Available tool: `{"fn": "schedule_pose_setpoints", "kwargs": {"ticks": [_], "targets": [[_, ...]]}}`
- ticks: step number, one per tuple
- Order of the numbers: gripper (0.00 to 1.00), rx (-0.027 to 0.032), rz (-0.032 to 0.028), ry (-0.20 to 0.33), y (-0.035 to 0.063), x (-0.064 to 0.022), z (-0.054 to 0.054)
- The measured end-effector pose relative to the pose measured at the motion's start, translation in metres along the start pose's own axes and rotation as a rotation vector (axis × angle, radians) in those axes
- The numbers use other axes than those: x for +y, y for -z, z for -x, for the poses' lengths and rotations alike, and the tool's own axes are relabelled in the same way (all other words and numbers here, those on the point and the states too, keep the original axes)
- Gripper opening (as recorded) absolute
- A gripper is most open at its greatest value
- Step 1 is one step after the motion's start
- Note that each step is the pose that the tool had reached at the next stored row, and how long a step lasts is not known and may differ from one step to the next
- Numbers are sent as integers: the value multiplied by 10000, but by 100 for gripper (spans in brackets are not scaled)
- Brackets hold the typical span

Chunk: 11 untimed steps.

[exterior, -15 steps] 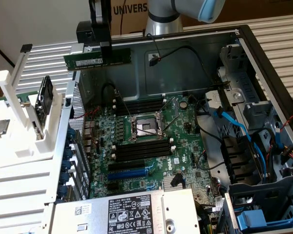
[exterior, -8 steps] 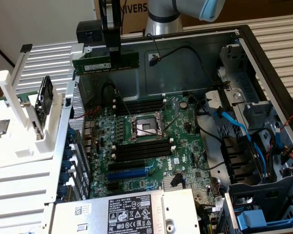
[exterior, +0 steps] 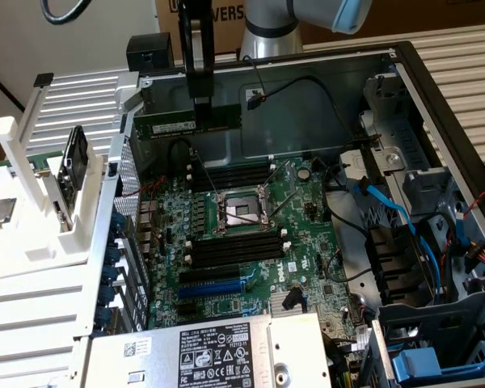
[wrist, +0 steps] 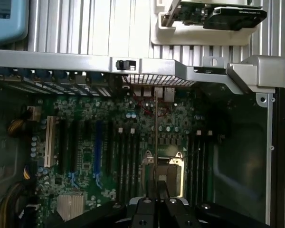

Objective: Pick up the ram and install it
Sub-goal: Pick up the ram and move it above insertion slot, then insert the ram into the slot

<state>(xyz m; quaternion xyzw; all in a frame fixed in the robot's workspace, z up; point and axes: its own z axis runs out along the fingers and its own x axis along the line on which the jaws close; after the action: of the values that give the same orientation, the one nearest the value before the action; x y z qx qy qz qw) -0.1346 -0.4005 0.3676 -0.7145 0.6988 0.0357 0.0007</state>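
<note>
- The ram [exterior: 166, 123] hung level inside the open case [exterior: 307, 121], well above the motherboard [exterior: 307, 212] and apparently touching nothing below it.
- The gripper [exterior: 200, 105] had it from above, fingers pinched tight on the stick's top edge near the middle, so the chip face looked out toward the exterior view.
- In the wrist view the ram [wrist: 155, 123] showed edge-on, a thin line running out from the gripper [wrist: 156, 198] across the board.
- To my eye the pick-up was finished. The step in hand was the carry and line-up over the board, with no seating yet.
- Two banks of black memory slots [exterior: 230, 174] flanked the CPU socket [exterior: 242, 212], and all of them looked empty.
- In the wrist view the stick's edge seemed to lie beside the socket [wrist: 168, 173] and not over any one of the slots [wrist: 128, 161]. Height is hard to read from that angle, so I would not swear to it.
- It already ran roughly parallel to the slots, which I thought was a fair start.
- In my judgement the next move called for three things:
  - the lower edge set squarely over a single slot;
  - that slot's end latches standing open;
  - a straight, even push down, with no tilt that might jam one end.
- A white rack [exterior: 32, 174] stood outside the case at the exterior view's left, well apart from the work and holding other boards.
</note>
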Motion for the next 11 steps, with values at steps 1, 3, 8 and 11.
{"fn": "schedule_pose_setpoints", "kwargs": {"ticks": [1, 3, 8, 11], "targets": [[12, -2, 0, 0, -16, -17, -9], [12, -7, -1, -1, -50, -55, -24], [12, -21, -9, -6, -101, -112, -41], [12, -23, -10, -6, -101, -112, -41]]}}
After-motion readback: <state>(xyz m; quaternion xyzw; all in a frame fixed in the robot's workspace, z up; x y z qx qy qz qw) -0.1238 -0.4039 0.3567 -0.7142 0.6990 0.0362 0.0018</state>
